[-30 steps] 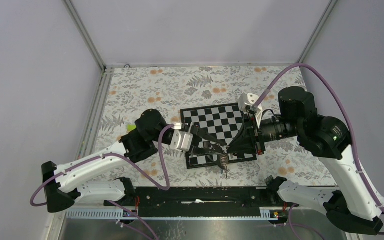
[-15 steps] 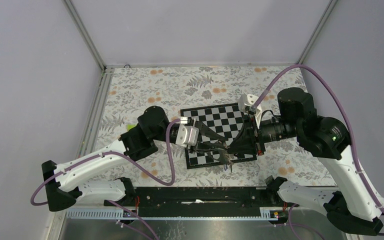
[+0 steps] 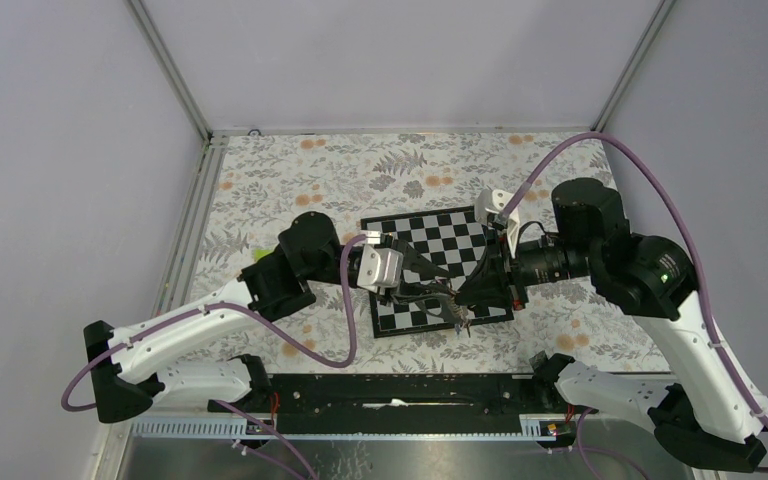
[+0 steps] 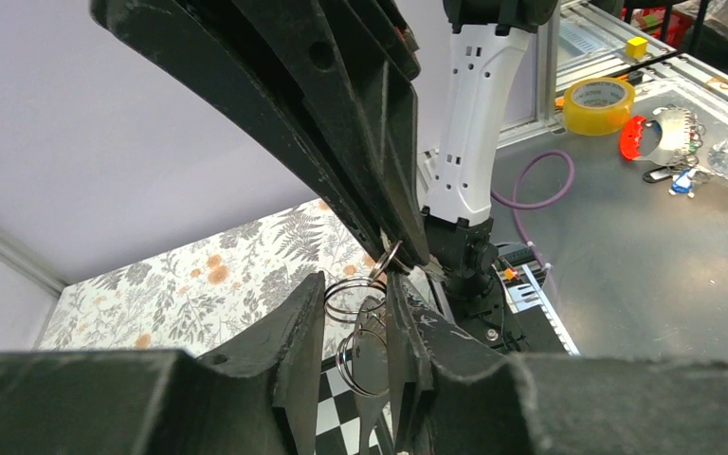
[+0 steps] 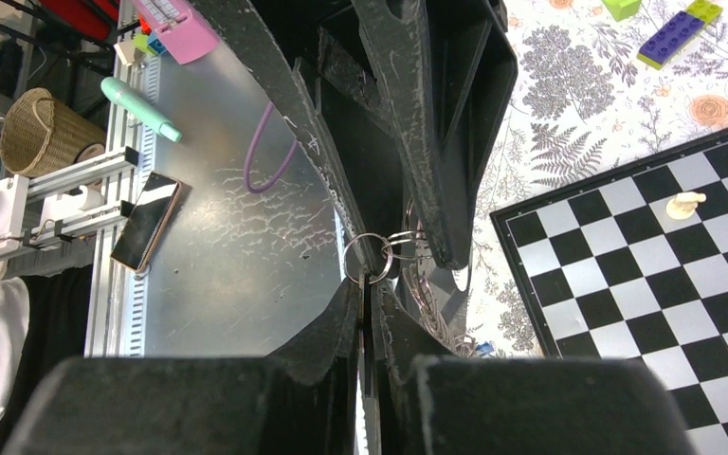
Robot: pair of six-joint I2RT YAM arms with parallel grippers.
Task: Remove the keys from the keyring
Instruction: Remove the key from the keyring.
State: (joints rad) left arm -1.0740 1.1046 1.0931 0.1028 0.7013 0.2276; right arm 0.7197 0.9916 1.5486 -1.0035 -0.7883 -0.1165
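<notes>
Steel keyring (image 5: pixel 393 240) spans your left claw (image 4: pixel 355 292) and right claw (image 5: pixel 370 282), both clamped on it, evidently bracing it for unthreading.

White shell links and black joints make up the left arm (image 3: pixel 175 328), lower left, and the right arm (image 3: pixel 705 350), lower right. Purple cables (image 3: pixel 596 135) loop along both; a green light (image 3: pixel 670 277) dots the right.

From above, the keys (image 3: pixel 459 320) are showing too small to count, bunched with the keyring (image 3: pixel 440 300) between both sets of jaws. In the left wrist view, the jaws are covering most of the chessboard (image 4: pixel 335 403). In the right wrist view, jaws are hiding the keys, and the right edge is cutting the chessboard off.
</notes>
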